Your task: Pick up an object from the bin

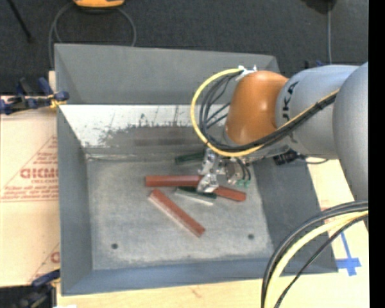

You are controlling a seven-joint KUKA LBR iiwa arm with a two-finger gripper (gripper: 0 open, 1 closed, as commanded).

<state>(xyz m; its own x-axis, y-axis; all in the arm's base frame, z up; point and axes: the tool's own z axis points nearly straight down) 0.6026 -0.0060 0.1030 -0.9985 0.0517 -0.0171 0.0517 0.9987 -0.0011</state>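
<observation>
In the bin (70,191), nearest its front wall, a long reddish-brown bar (176,213) lies slantwise, at seven o'clock from the gripper (208,179). The gripper sits low over a small cluster right of the floor's centre: a second reddish-brown bar (170,181) at nine o'clock, a pale stick (194,196) just below it, and a short red piece (232,194) at four. Whether it is clenched or released, I cannot tell. Farther back, at eleven, lies a dark green piece (189,158).

Even, fairly bright light falls from above on the grey metal bin (74,197). Its far inner wall glares pale, streaked with reflections. The floor inside is evenly lit, a soft shadow under the arm's orange cover (256,108), which carries a dull sheen
</observation>
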